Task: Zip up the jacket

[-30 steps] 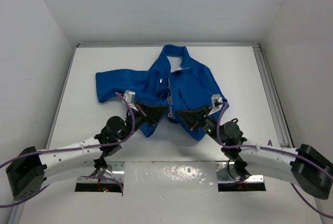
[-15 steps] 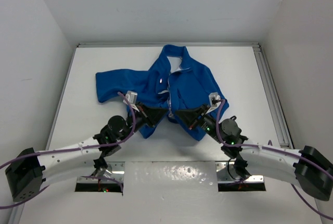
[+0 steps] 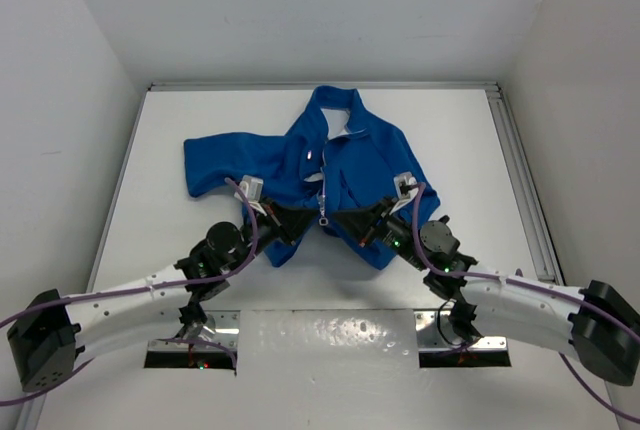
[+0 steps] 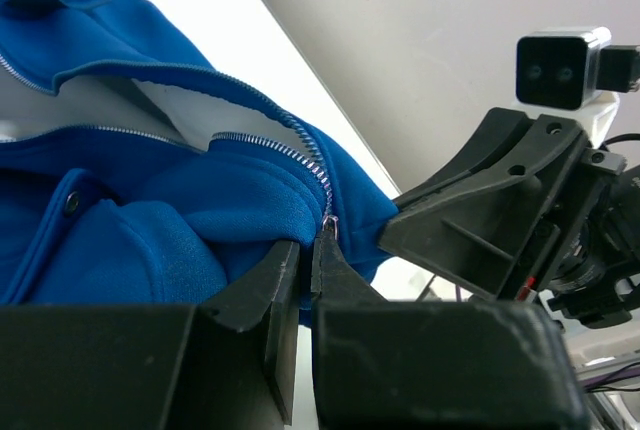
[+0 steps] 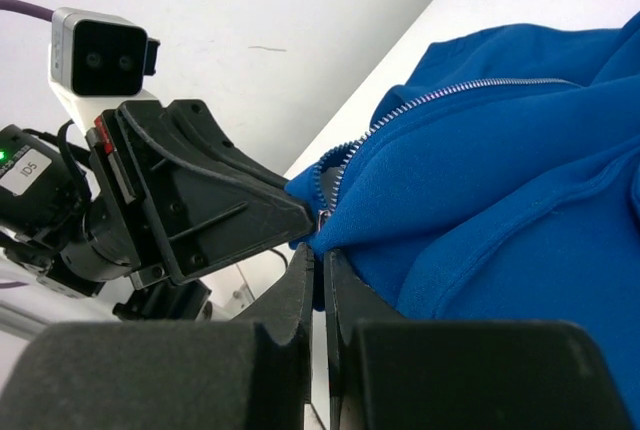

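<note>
Royal-blue fleece jacket [image 3: 350, 165] lies on the white table [image 3: 460, 140], spreading away beyond both sets of fingertips. Left gripper [image 4: 308, 250]: jaws pressed together, pinching the hem at the lower end of the silver zipper [image 4: 298, 155]. Right gripper [image 5: 318, 255]: jaws pressed together on the facing hem edge, apparently beside the slider. The two tips are nearly touching.

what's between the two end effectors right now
The jacket's lower front edge, where its zipper starts; both wrist views and the top view show it.

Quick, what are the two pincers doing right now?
Left pincer: closed on the jacket, at the zipper's bottom.
Right pincer: closed on the jacket too.
</note>
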Available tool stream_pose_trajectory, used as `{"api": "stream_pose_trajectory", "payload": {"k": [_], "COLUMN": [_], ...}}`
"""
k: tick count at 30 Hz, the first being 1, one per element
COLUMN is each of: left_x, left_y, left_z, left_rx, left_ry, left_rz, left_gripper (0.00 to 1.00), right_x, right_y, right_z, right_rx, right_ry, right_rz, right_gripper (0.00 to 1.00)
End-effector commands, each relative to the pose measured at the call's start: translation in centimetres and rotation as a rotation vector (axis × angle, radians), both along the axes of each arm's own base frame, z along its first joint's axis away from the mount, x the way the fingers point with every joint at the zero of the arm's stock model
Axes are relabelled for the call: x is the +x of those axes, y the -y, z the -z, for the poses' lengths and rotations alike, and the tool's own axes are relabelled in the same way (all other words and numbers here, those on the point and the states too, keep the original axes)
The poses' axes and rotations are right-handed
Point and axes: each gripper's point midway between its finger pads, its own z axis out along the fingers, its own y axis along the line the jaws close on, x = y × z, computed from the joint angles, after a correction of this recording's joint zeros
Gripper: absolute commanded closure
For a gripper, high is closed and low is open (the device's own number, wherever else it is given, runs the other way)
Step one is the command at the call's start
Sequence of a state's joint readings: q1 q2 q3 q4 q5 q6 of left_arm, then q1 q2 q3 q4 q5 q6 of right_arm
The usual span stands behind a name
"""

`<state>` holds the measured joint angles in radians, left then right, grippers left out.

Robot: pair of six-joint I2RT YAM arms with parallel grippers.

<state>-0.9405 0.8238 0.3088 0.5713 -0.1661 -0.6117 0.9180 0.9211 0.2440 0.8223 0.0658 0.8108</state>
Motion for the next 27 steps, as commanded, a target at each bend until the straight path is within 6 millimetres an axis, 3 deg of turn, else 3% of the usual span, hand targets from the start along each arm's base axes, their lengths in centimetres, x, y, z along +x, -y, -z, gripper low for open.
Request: {"api": "stream_pose_trajectory", "payload": {"k": [1, 9, 18, 22, 27], "left_x": [0.2, -0.7, -2.3, -3.0, -3.7], "left_y": [-0.1, 0.5, 0.5, 0.3, 0.0], "left_z": [-2.4, -3.2, -1.2, -1.4, -2.7], "left_rx": [-0.025, -0.023, -0.01, -0.017, -0.065], "left_ry": [0.041, 0.069, 0.016, 0.004, 0.002], "left_rz": [-0.009, 0.052, 0.123, 0.144, 0.163], "left_gripper": [1.0, 1.0, 1.0, 1.0, 1.0], "right_x": [-0.9, -0.1, 1.5, 3.3, 4.2], "right_y": [-0.5, -1.2, -2.4, -2.2, -2.3], "right_z": [-4.8, -4.9, -7.5, -6.0, -3.8], "right_rx": [0.12, 0.089, 0.038, -0.056, -0.12], "right_ry": [0.066, 0.057, 0.051, 0.017, -0.008], "right_rz": [-0.053, -0.041, -0.015, 0.068, 0.101], "right_gripper": [1.0, 1.0, 1.0, 1.0, 1.0]}}
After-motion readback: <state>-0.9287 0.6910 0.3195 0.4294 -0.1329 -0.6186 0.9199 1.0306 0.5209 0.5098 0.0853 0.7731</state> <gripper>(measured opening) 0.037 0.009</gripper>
